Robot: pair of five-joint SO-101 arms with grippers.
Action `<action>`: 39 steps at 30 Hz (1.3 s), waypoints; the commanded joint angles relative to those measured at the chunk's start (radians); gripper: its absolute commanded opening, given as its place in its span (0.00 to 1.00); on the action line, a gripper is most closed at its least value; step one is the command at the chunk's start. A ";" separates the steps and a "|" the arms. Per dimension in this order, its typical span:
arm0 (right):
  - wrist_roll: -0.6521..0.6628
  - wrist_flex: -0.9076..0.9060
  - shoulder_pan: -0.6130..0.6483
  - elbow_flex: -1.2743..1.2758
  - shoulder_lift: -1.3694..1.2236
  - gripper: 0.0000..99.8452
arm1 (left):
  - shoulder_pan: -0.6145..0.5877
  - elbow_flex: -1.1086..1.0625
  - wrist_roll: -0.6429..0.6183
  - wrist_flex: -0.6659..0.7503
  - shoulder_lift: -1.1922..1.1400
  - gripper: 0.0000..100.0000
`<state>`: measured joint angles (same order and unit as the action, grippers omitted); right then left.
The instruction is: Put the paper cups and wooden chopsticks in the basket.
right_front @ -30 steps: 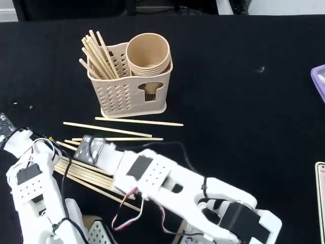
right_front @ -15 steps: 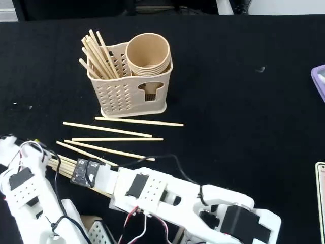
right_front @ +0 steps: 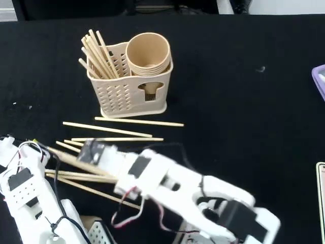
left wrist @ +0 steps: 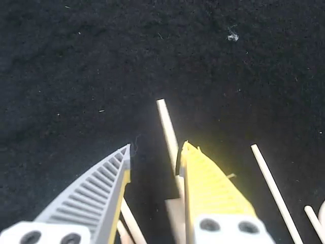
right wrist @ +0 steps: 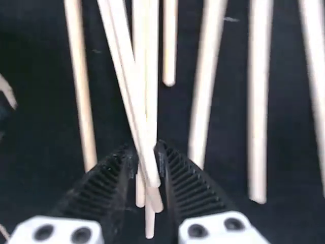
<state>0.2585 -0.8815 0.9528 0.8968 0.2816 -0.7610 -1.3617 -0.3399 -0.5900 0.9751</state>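
High view: the basket (right_front: 127, 94) stands toward the far side of the black worktop (right_front: 244, 127). It has stacked cups (right_front: 148, 51) in one compartment and a sheaf (right_front: 95, 51) of chopsticks leaning upright in the other. Loose chopsticks (right_front: 107, 129) lie flat just in front of it. The right gripper (right_front: 91, 152) sits low among the nearest ones, beside the left arm (right_front: 23, 185), likely because the leftovers lie on that side.

Left wrist view: the left gripper (left wrist: 156, 147) has its fingers moderately apart and holds nothing. One stick (left wrist: 166, 124) ends between them, close against the yellow finger (left wrist: 210, 188).

Right wrist view: the right fingers are pinched narrow on a bundle (right wrist: 147, 127) of two or three chopsticks. They grip near the ends, probably so the bundle can hang and drop into the basket upright. The sticks cross slightly, so they may fan out or slip when lifted.
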 commanded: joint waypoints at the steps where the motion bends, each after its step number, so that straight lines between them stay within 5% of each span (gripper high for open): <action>1: 0.095 -0.097 -0.120 -0.053 0.153 0.01 | -0.005 0.007 -0.012 0.018 0.017 0.16; 6: 0.218 -0.224 -0.264 -0.036 0.274 0.01 | -0.005 0.007 -0.012 0.018 0.017 0.16; 14: 0.233 -0.141 -0.358 0.056 0.246 0.07 | -0.004 0.007 -0.012 0.018 0.017 0.16; 19: 0.232 -0.187 -0.276 0.025 0.257 0.23 | -0.004 0.007 -0.012 0.018 0.017 0.16; 32: -0.058 -0.101 0.206 0.039 0.249 0.24 | -0.004 0.007 -0.012 0.018 0.017 0.16; 39: -0.064 0.120 0.239 0.166 0.248 0.24 | -0.005 0.007 -0.015 0.018 0.017 0.16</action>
<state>0.2048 -0.8339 1.1753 1.0457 0.5178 -0.7610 -1.3617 -0.3429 -0.5900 0.9751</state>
